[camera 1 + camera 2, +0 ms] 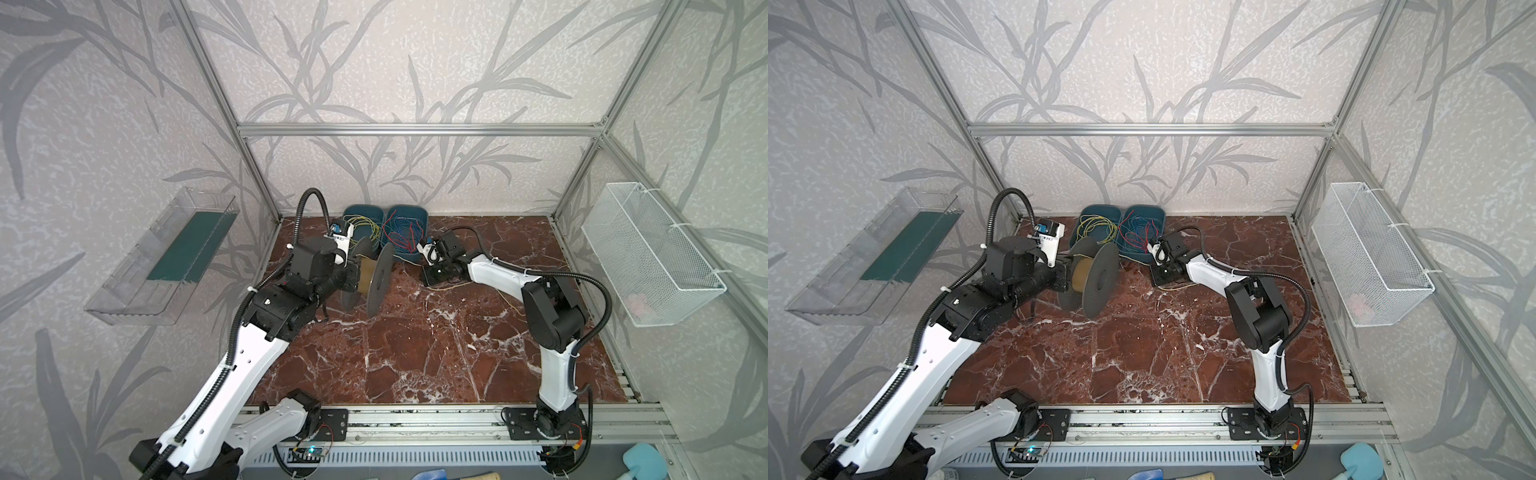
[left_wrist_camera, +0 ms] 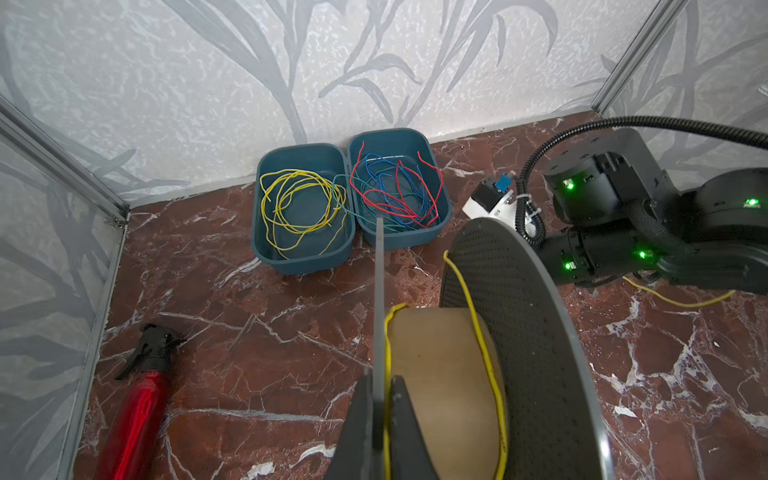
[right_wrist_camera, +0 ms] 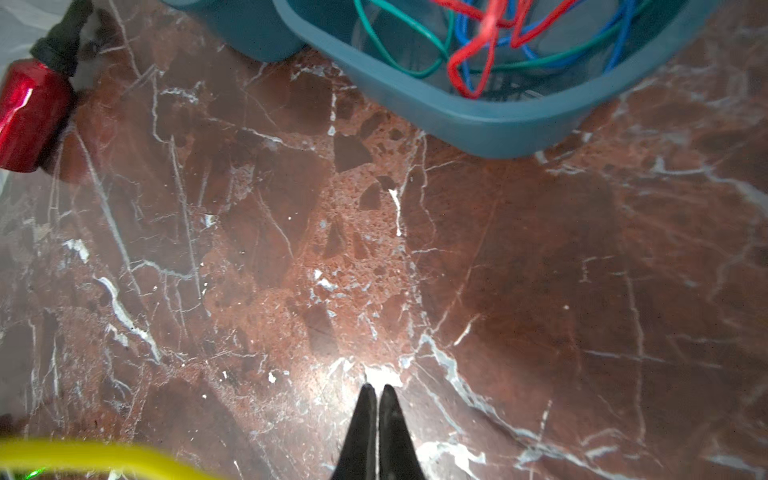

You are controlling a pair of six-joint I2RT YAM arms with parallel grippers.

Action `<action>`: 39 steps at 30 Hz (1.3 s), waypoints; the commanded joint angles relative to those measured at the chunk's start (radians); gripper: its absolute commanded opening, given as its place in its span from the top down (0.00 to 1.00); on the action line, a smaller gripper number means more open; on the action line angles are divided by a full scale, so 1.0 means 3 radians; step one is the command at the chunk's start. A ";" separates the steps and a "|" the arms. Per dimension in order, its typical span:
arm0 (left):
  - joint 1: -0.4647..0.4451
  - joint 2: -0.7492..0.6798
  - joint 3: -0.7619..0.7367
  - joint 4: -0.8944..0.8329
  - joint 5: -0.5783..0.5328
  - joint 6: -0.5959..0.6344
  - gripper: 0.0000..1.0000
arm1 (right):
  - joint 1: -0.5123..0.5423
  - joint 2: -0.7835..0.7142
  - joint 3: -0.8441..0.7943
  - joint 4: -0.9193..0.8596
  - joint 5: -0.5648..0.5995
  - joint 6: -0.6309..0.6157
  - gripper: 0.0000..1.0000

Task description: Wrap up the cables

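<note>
A dark grey spool [image 1: 380,276] [image 1: 1100,276] with a cardboard core [image 2: 440,374] is held up above the marble. My left gripper [image 2: 380,384] [image 1: 352,277] is shut on its thin near flange [image 2: 379,291]. A yellow cable [image 2: 492,374] crosses the core, and another stretch of it runs between the fingers beside the flange. The cable trails over the floor [image 1: 459,286] [image 2: 681,302] under my right arm. My right gripper [image 3: 377,390] [image 1: 432,275] is shut and empty, its tips close over the marble, with the cable blurred beside it [image 3: 83,455]. More yellow cables [image 2: 297,203] lie coiled in the left teal bin [image 2: 301,266].
The right teal bin [image 2: 415,239] [image 3: 498,129] holds red, blue and green wires [image 2: 395,187]. A red spray bottle [image 2: 141,411] [image 3: 29,112] lies near the left wall. A clear tray [image 1: 124,299] hangs on the left wall, a white mesh basket [image 1: 648,253] on the right.
</note>
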 commanded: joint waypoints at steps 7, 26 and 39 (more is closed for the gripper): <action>0.0114 -0.0061 0.0341 0.0321 -0.0202 0.0020 1.00 | -0.0068 -0.0016 -0.0256 0.0140 -0.0205 -0.0036 0.90; 0.0395 -0.0035 0.0447 0.0253 -0.0119 0.0142 1.00 | -0.0201 -0.0349 -0.0824 0.0292 -0.0170 -0.0015 0.91; 0.0431 0.0038 0.0288 0.0885 -0.0280 -0.0399 1.00 | 0.0416 -0.0273 -0.0959 0.0580 -0.0082 0.0329 1.00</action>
